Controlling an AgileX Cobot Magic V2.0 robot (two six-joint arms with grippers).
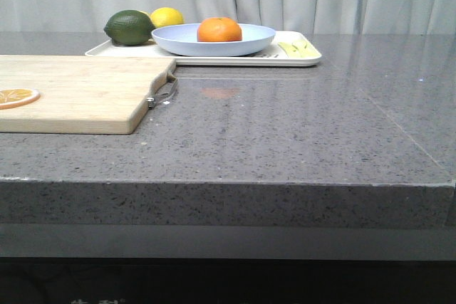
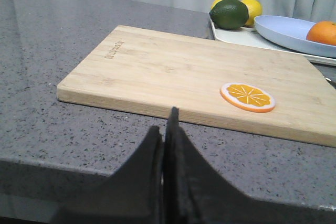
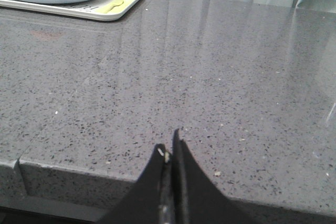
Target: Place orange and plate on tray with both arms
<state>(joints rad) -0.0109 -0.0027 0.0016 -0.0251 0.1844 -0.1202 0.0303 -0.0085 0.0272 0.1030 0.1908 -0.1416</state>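
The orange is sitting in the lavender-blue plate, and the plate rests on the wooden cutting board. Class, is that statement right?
Not quite. The orange does sit in the plate, but the plate rests on the cream-white tray, not on the cutting board. The front view shows it; the board holds only an orange slice.

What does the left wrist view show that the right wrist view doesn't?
Left wrist only: the cutting board with the orange slice on it, plus the lime and lemon, and the shut left gripper. Right wrist only: the shut right gripper. Both: the orange in the plate on the tray.
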